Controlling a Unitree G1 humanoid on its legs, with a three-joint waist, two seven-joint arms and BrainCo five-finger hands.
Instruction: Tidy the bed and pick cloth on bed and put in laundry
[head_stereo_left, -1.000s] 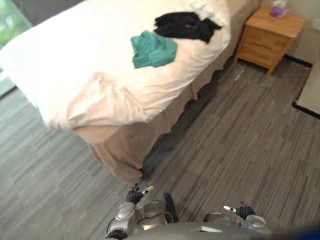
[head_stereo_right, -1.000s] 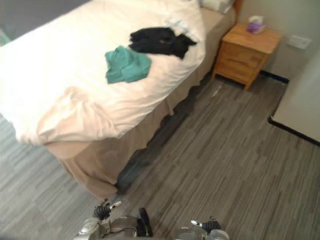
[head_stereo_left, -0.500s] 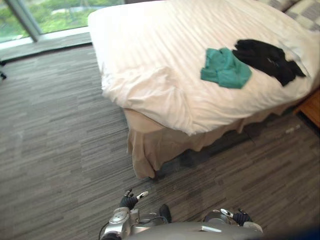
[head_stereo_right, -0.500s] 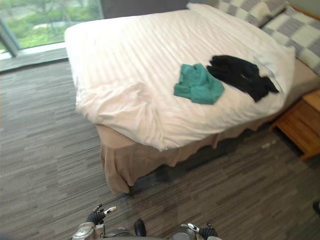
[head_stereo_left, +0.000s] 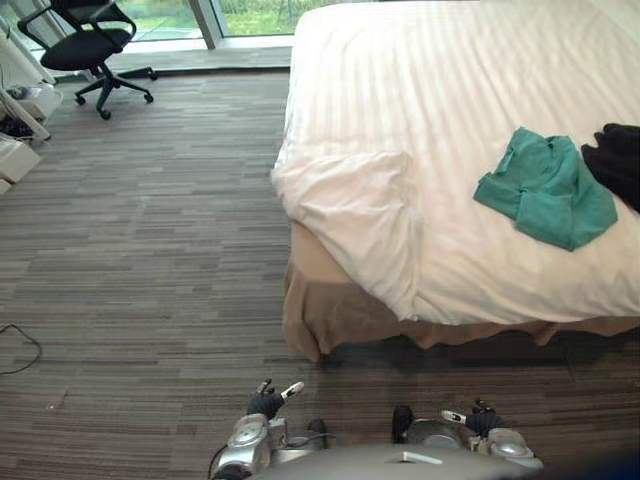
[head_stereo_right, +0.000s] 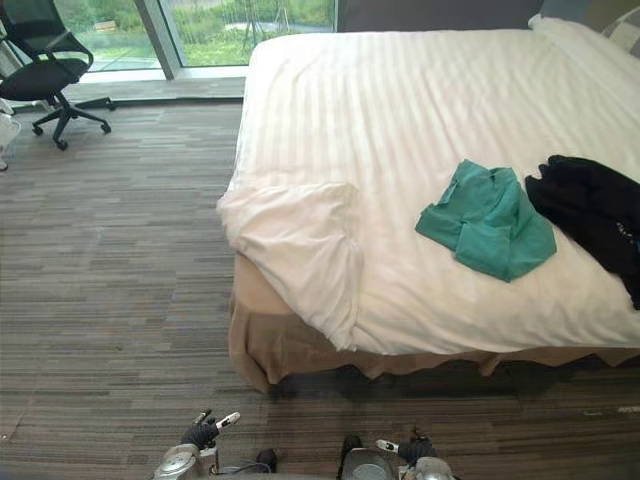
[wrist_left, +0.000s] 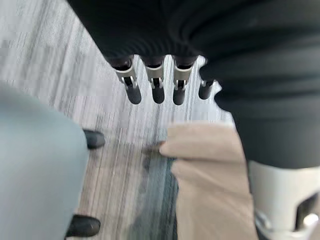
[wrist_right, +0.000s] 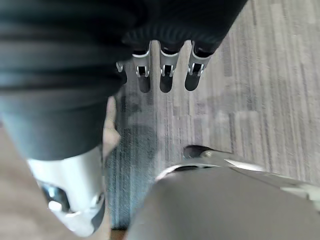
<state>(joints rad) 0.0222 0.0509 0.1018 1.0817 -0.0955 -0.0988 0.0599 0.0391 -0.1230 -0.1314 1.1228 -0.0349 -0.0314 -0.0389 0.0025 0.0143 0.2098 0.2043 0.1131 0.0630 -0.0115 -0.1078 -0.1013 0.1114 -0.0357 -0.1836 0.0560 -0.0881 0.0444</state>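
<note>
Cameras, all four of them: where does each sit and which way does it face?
Left eye view: head, looking down at bed, teal cloth, office chair; left hand and right hand at bottom edge.
Right eye view: beside it, same scene, more black cloth.
Left wrist view: down past open fingers at floor, bed skirt.
Right wrist view: down past open fingers at floor.

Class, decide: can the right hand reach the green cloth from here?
Probably not. The right hand hangs low over the floor, while the green cloth lies well in on the bed; the robot would likely need to step closer.
</note>
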